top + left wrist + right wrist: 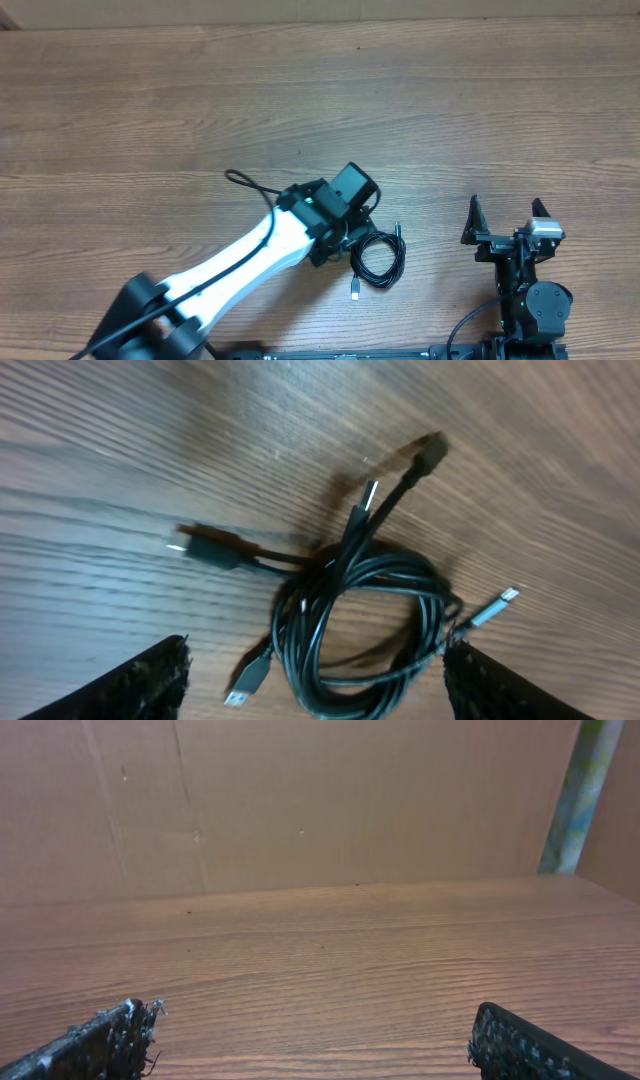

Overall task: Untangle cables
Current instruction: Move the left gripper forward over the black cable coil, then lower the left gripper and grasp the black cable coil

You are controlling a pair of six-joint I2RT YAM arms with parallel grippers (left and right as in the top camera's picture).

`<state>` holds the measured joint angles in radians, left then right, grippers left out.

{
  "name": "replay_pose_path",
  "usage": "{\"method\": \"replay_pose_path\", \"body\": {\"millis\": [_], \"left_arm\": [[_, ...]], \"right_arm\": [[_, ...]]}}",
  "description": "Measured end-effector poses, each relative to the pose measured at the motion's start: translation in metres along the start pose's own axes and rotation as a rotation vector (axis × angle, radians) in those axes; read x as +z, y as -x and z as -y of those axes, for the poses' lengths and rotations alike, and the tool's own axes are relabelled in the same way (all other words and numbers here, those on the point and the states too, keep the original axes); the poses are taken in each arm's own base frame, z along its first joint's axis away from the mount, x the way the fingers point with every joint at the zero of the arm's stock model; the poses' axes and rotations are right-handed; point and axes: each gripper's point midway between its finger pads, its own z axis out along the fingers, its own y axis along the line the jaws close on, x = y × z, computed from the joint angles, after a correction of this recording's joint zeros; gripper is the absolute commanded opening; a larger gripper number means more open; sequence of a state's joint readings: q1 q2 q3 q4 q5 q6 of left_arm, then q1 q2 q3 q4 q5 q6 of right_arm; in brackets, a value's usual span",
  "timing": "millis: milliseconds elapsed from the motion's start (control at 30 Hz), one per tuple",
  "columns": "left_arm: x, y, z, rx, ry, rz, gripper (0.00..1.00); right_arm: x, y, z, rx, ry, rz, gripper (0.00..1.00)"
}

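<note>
My left claw is wide open and holds nothing. In its own camera the two fingers stand at the two sides of the cables, not touching them. The cables lie on the table as one small coil, near the front edge and about in the middle, just beside my left wrist. From above, the bundle is a little longer than it is wide. Its long axis goes from front to back with a slight slant: one plug points to the front edge, another points away to the far side. In the wrist view two plug ends leave the coil together toward the upper right, one with a silvery tip. One black plug points left, one silvery plug lies at the lower left, and one silvery tip points right. My right claw is also wide open and empty, well apart from the cables, over bare table at the right.
</note>
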<state>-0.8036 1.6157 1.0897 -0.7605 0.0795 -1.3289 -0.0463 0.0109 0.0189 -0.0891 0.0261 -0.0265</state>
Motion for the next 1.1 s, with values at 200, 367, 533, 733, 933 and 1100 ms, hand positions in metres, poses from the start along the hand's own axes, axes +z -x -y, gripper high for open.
{"method": "replay_pose_path", "body": {"millis": [200,367,533,733,933,1100], "left_arm": [[0.033,-0.014,-0.007,-0.020,0.066,-0.099,0.70],[0.048,-0.027,-0.015,-0.033,0.108,-0.185,0.72],[0.061,-0.038,-0.022,-0.034,0.146,-0.238,0.55],[0.068,-0.048,-0.023,-0.003,0.158,-0.273,0.04],[0.068,-0.031,-0.017,0.058,0.116,-0.254,0.04],[0.060,0.032,-0.014,0.032,0.064,-0.179,0.04]], "right_arm": [[0.000,0.000,0.000,0.000,0.000,0.000,1.00],[0.000,0.000,0.000,0.000,0.000,0.000,1.00],[0.000,0.000,0.000,0.000,0.000,0.000,1.00],[0.000,0.000,0.000,0.000,0.000,0.000,1.00],[0.000,0.000,0.000,0.000,0.000,0.000,1.00],[0.000,0.000,0.000,0.000,0.000,0.000,1.00]]}}
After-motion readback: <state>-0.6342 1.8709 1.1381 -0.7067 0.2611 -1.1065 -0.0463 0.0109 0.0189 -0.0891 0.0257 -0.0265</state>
